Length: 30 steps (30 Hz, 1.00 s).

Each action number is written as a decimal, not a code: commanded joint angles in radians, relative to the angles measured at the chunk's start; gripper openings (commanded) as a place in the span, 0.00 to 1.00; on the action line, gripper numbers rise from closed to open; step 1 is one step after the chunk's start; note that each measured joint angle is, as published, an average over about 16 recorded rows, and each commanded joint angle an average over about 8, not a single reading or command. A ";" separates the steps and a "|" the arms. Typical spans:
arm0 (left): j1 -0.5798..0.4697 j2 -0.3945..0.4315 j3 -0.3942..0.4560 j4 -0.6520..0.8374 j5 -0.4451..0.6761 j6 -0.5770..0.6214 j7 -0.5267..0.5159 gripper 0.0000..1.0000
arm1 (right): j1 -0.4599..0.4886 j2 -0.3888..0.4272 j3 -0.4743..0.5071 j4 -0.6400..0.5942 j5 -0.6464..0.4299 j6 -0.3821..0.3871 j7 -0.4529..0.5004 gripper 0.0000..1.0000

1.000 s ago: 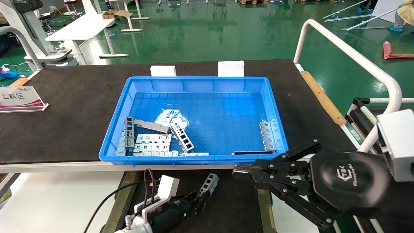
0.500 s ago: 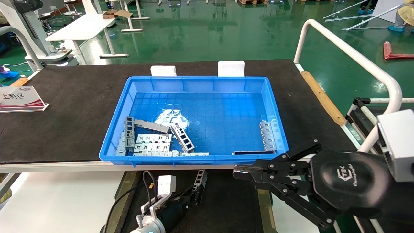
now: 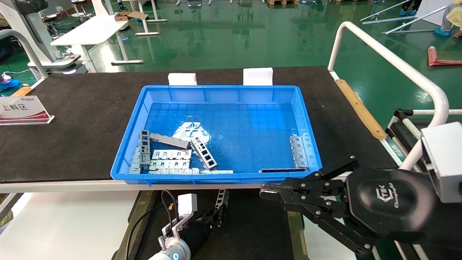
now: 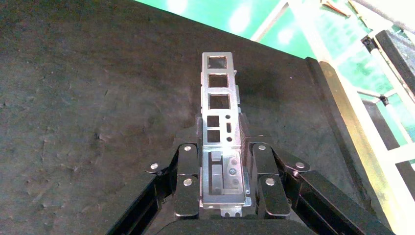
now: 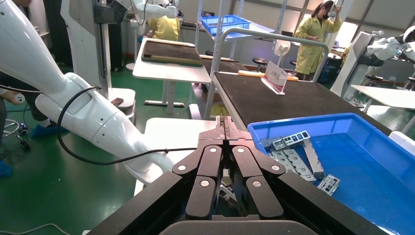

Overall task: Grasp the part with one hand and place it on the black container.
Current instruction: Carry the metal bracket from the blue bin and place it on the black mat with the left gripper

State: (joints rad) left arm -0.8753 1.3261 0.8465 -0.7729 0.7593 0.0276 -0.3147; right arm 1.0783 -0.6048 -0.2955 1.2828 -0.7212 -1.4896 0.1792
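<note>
Nearest, the left hand (image 3: pixel 216 219) pinches the part (image 3: pixel 220 201) by its lower end, low over the black tray (image 3: pixel 260 231); whether the part touches the tray cannot be told, and the arm is cut off by the near edge. To the right, the right hand (image 3: pixel 265 191) hangs idle, fingers pressed together. Beyond, on the bench (image 3: pixel 72 119), a blue crate (image 3: pixel 303 108) holds more metal strips (image 3: pixel 169 159), partly hidden by its near wall.
</note>
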 commanded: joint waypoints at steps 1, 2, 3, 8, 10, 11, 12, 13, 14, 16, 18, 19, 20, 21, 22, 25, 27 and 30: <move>-0.001 0.006 -0.006 0.009 0.002 0.001 0.003 0.00 | 0.000 0.000 0.000 0.000 0.000 0.000 0.000 0.01; 0.000 0.008 -0.008 0.012 0.002 0.002 0.004 0.00 | 0.000 0.000 0.000 0.000 0.000 0.000 0.000 0.01; 0.000 0.010 -0.009 0.015 0.002 0.002 0.004 0.00 | 0.000 0.000 0.000 0.000 0.000 0.000 0.000 0.01; 0.002 0.018 -0.011 0.030 -0.003 0.003 0.003 0.00 | 0.000 0.000 -0.001 0.000 0.000 0.000 0.000 0.04; 0.001 0.020 -0.008 0.035 -0.006 0.002 0.001 0.00 | 0.000 0.000 -0.001 0.000 0.000 0.000 0.000 0.08; 0.001 0.020 -0.007 0.037 -0.007 0.001 0.000 0.03 | 0.000 0.000 -0.001 0.000 0.000 0.000 0.000 0.17; 0.001 0.021 -0.005 0.038 -0.008 0.000 -0.001 0.08 | 0.000 0.000 -0.001 0.000 0.001 0.000 0.000 0.29; 0.000 0.021 -0.004 0.039 -0.010 -0.001 -0.002 0.20 | 0.000 0.000 -0.001 0.000 0.001 0.000 0.000 0.41; 0.000 0.021 -0.002 0.040 -0.011 -0.002 -0.003 0.32 | 0.000 0.000 -0.001 0.000 0.001 0.000 0.000 0.53; -0.001 0.021 0.001 0.040 -0.014 -0.005 -0.005 0.57 | 0.000 0.000 -0.001 0.000 0.001 0.000 0.000 0.76; -0.001 0.021 0.004 0.040 -0.017 -0.009 -0.007 0.82 | 0.000 0.000 -0.001 0.000 0.001 0.000 -0.001 0.96; -0.001 0.021 0.005 0.039 -0.018 -0.010 -0.007 0.92 | 0.000 0.000 -0.001 0.000 0.001 0.000 -0.001 1.00; -0.002 0.021 0.006 0.039 -0.019 -0.012 -0.008 0.99 | 0.000 0.000 -0.001 0.000 0.001 0.001 -0.001 1.00; -0.002 0.021 0.008 0.038 -0.020 -0.014 -0.009 1.00 | 0.000 0.001 -0.001 0.000 0.001 0.001 -0.001 1.00; -0.002 0.021 0.009 0.037 -0.021 -0.015 -0.010 1.00 | 0.000 0.001 -0.001 0.000 0.001 0.001 -0.001 1.00; -0.003 0.019 0.012 0.035 -0.024 -0.018 -0.012 1.00 | 0.000 0.001 -0.001 0.000 0.001 0.001 -0.001 1.00; -0.004 0.018 0.013 0.033 -0.025 -0.018 -0.013 1.00 | 0.000 0.001 -0.002 0.000 0.001 0.001 -0.001 1.00; -0.005 0.016 0.014 0.027 -0.026 -0.014 -0.013 1.00 | 0.000 0.001 -0.002 0.000 0.001 0.001 -0.001 1.00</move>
State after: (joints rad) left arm -0.8790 1.3415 0.8597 -0.7470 0.7348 0.0172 -0.3256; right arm 1.0787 -0.6041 -0.2973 1.2828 -0.7200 -1.4889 0.1783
